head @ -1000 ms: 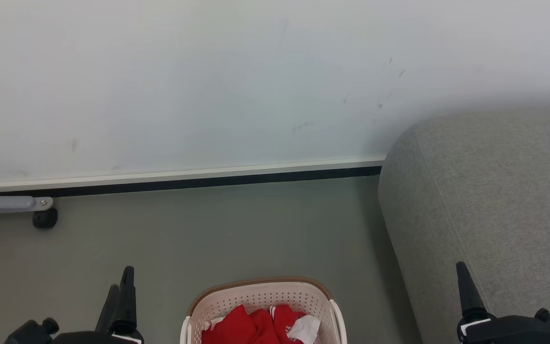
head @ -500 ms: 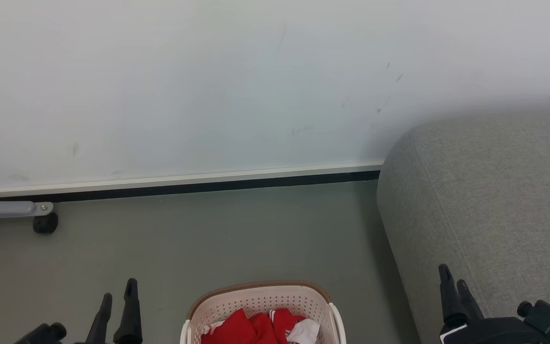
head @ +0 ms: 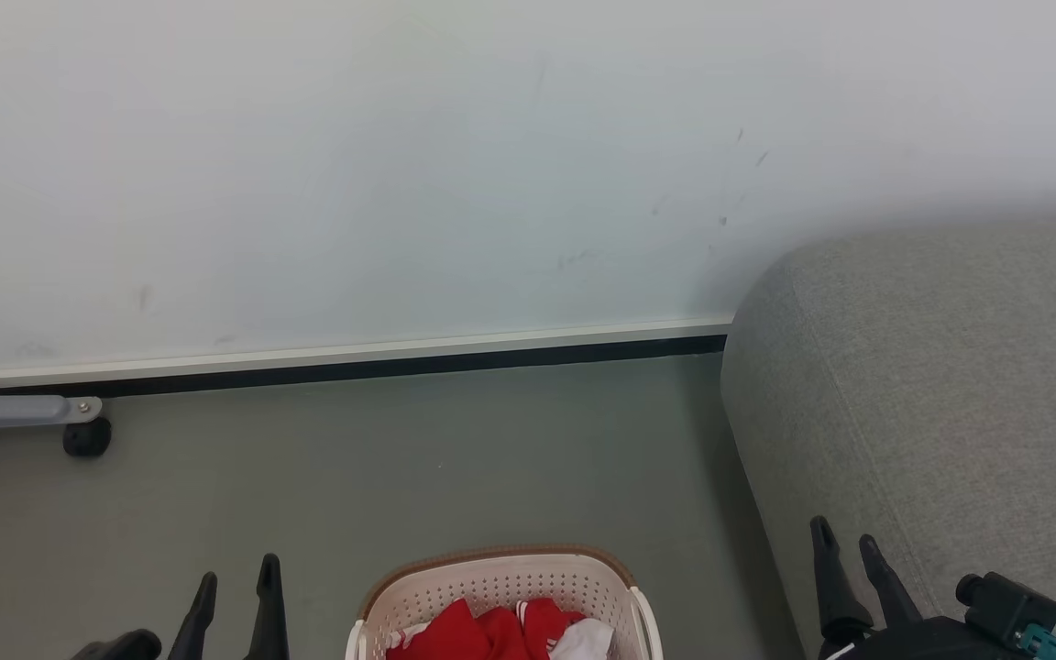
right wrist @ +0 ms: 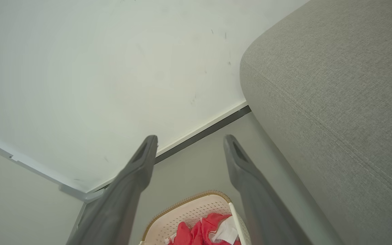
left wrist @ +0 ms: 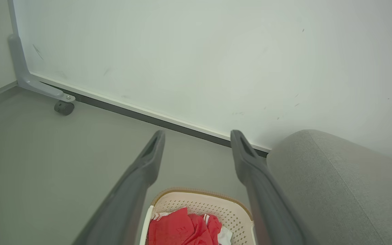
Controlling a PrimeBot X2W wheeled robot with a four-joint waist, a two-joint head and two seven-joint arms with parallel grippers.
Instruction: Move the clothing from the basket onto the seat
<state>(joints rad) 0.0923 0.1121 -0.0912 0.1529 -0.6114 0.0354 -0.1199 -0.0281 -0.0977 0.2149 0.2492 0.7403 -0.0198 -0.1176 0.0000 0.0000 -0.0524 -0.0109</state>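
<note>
Red clothing (head: 482, 631) with white bands lies bunched in the cream perforated basket (head: 500, 579) with a brown rim, on the floor at the bottom middle of the head view. The grey woven seat (head: 940, 385) rises at the right. My left gripper (head: 236, 581) is open, left of the basket and above the floor. My right gripper (head: 847, 539) is open in front of the seat's rounded edge, right of the basket. Both wrist views look down past spread fingers onto the clothing (left wrist: 179, 228) (right wrist: 202, 231) and basket (left wrist: 216, 207) (right wrist: 189, 211). Nothing is held.
A white wall panel (head: 400, 165) with a dark strip along its base stands behind the floor. Its grey leg with a black caster (head: 86, 436) sits at the far left. Grey floor (head: 436, 458) stretches between the wall and the basket.
The head camera has tipped, shifting the scene down. My left gripper has sunk lower in the view. My right gripper has turned so both of its fingers show, and moved left.
</note>
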